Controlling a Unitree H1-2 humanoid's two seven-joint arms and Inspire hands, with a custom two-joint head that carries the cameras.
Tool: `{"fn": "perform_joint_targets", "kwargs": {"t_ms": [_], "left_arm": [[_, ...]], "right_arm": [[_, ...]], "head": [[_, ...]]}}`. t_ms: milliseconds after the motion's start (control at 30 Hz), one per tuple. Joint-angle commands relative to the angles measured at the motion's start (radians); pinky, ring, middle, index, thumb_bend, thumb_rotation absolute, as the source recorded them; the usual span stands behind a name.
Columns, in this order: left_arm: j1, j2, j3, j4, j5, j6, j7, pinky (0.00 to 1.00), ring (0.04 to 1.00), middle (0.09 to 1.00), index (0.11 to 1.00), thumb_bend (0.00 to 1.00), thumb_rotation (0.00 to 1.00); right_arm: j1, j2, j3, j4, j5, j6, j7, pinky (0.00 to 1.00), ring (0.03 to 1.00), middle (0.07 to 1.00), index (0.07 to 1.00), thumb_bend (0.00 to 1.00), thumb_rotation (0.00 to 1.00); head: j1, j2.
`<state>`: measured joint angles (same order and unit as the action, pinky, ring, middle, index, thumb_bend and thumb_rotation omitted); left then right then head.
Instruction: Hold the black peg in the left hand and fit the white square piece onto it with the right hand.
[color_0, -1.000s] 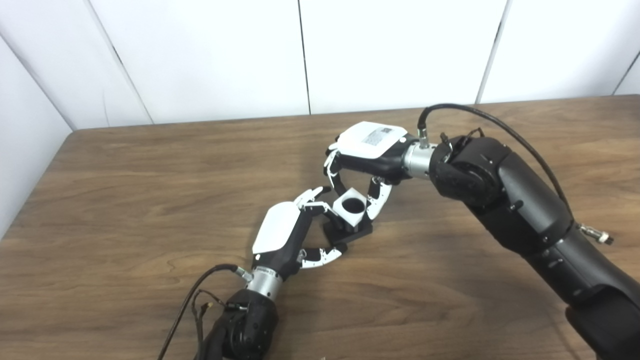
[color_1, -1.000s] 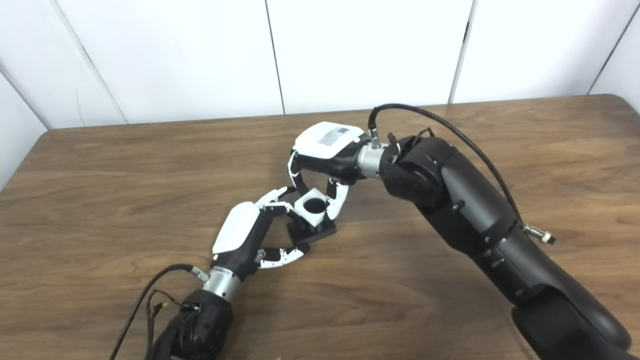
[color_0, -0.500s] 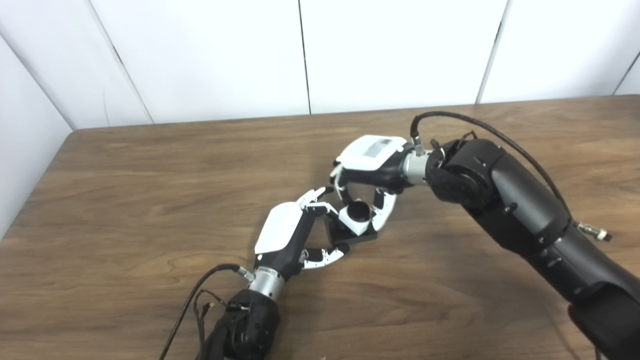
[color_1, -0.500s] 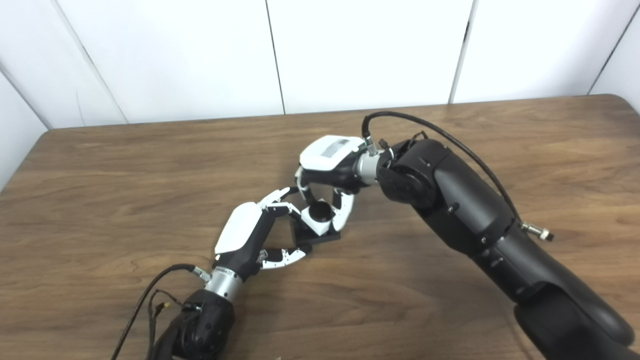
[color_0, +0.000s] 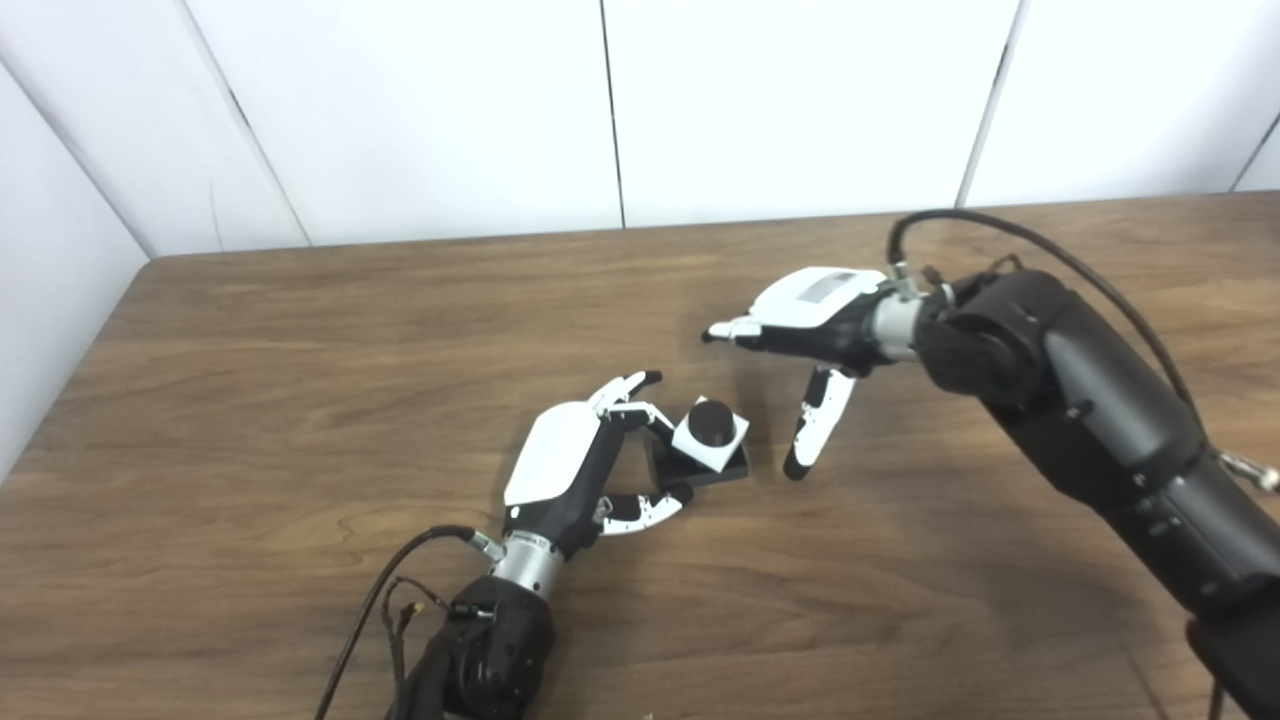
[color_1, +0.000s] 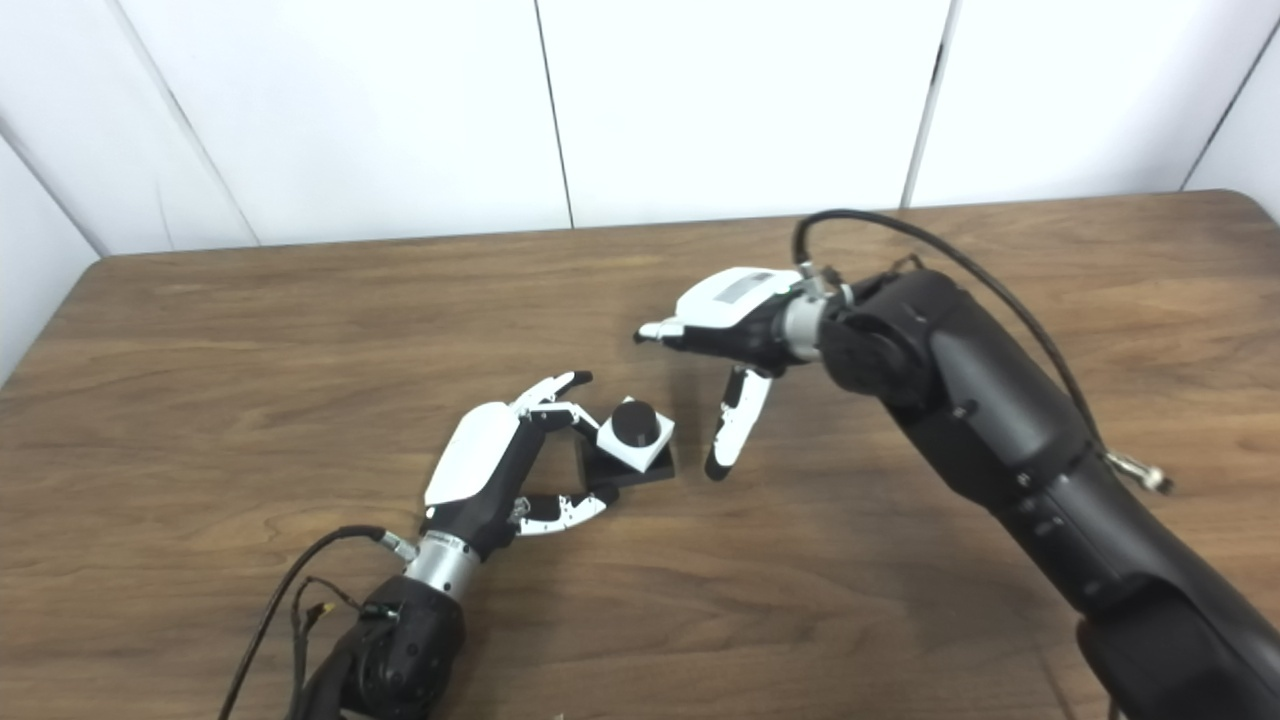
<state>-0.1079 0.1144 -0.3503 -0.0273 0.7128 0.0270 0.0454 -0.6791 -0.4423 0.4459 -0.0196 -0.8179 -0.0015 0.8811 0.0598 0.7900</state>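
The black peg (color_0: 712, 422) stands on its black square base (color_0: 700, 468) on the wooden table (color_0: 300, 380). The white square piece (color_0: 709, 445) sits down over the peg, whose round top shows through its hole. My left hand (color_0: 575, 470) is shut on the base from the left, fingers at its far side and thumb at its near side. My right hand (color_0: 805, 335) hovers to the right of the piece, open and holding nothing, its fingers spread and clear of the piece.
White wall panels (color_0: 600, 110) stand behind the table's far edge. My right forearm (color_0: 1080, 400) crosses the right half of the table. A cable (color_0: 390, 600) trails from my left wrist near the front edge.
The right hand pushed the white piece down over the peg, then let go and drew back to the right with its fingers opened. The left hand kept hold of the base.
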Motion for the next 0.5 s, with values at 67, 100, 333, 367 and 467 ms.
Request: {"fn": "perform_joint_targets", "kwargs": {"t_ms": [67,100,333,367,467], "left_arm": [[-0.024,0.013,0.009,-0.015,0.005,-0.008,-0.002,0.86,0.926,0.914,0.489,0.52,0.07],[-0.025,0.014,0.011,-0.012,0.003,-0.010,-0.002,0.86,0.927,0.915,0.489,0.52,0.07],[-0.029,0.018,0.022,0.001,-0.008,-0.014,0.001,0.87,0.929,0.917,0.489,0.52,0.07],[-0.031,0.018,0.023,0.002,-0.008,-0.014,0.001,0.86,0.928,0.916,0.489,0.52,0.07],[-0.032,0.019,0.026,-0.001,-0.008,-0.009,-0.002,0.86,0.928,0.918,0.489,0.52,0.07]], "right_arm": [[0.055,-0.009,-0.132,-0.042,0.059,0.056,-0.147,0.89,0.940,0.944,1.000,1.00,0.51],[0.078,-0.001,-0.160,-0.043,0.075,0.059,-0.183,0.90,0.940,0.942,1.000,1.00,0.49],[0.246,0.063,-0.286,-0.063,0.152,0.079,-0.400,0.82,0.911,0.926,0.960,0.98,0.44],[0.268,0.073,-0.295,-0.066,0.159,0.081,-0.424,0.79,0.904,0.926,0.957,0.96,0.43],[0.342,0.119,-0.329,-0.074,0.183,0.071,-0.529,0.68,0.835,0.880,0.891,0.86,0.37]], "head": [[-0.010,0.001],[-0.014,-0.003],[-0.021,-0.011],[-0.024,-0.011],[-0.027,-0.013]]}}
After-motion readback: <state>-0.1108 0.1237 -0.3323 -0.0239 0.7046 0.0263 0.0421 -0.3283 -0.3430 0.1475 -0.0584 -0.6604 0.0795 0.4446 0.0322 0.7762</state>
